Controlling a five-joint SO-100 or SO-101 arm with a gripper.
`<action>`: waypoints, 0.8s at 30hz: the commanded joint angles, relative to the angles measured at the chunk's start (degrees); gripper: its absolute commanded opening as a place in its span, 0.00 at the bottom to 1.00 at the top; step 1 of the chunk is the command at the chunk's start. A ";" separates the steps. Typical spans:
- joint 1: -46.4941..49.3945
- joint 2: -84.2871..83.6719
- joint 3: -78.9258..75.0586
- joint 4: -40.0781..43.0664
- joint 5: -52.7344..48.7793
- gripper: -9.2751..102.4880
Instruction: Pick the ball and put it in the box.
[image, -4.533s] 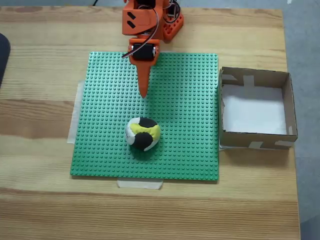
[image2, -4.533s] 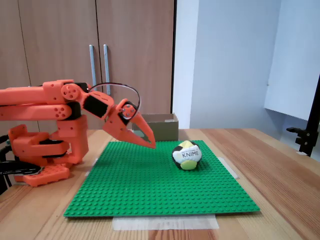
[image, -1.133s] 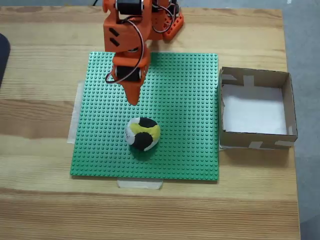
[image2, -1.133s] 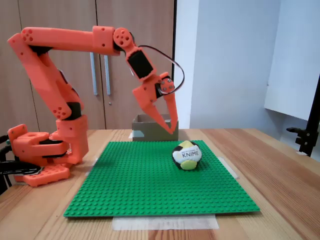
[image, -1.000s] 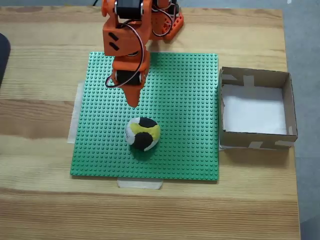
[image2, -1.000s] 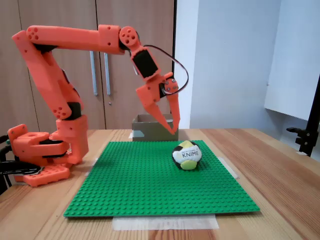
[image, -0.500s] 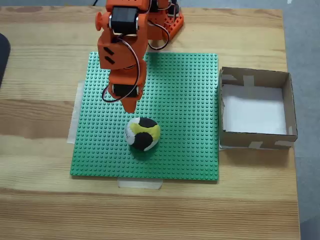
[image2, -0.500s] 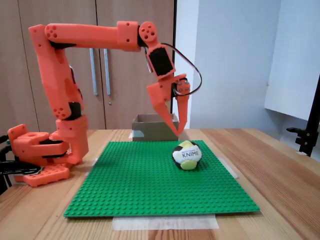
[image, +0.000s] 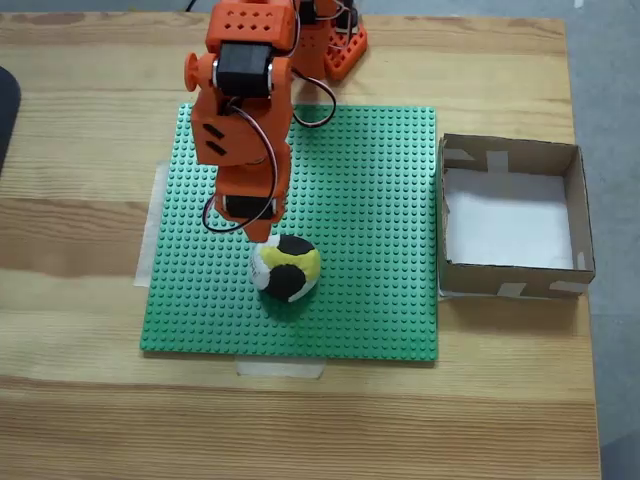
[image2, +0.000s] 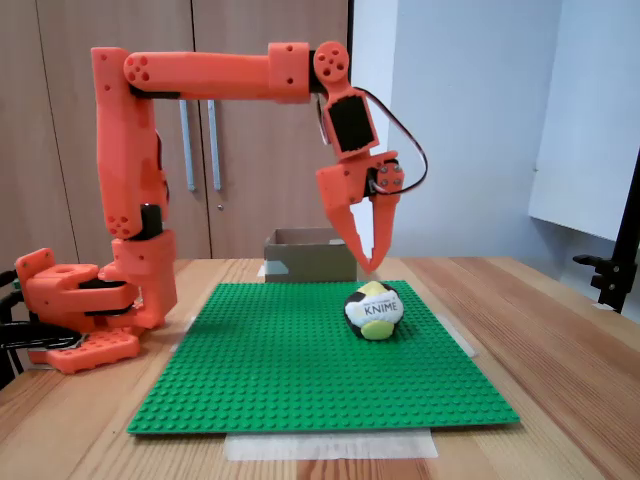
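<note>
Though overlapping from above, hand (image2: 368, 266) above ball (image2: 373, 311).

Studded plastic baseplate (image: 370, 200), cardboard box (image: 512, 218), wood table (image: 90, 120)

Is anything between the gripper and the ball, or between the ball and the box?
Nothing visible. The gripper hangs just above the ball with open air between. From the ball to the box, the green baseplate is bare; the near cardboard wall must be cleared.
</note>
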 joint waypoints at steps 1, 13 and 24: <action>-0.97 0.26 -3.34 0.53 0.70 0.12; -2.11 0.18 -2.20 4.57 1.41 0.36; -1.58 0.18 4.48 3.87 1.32 0.44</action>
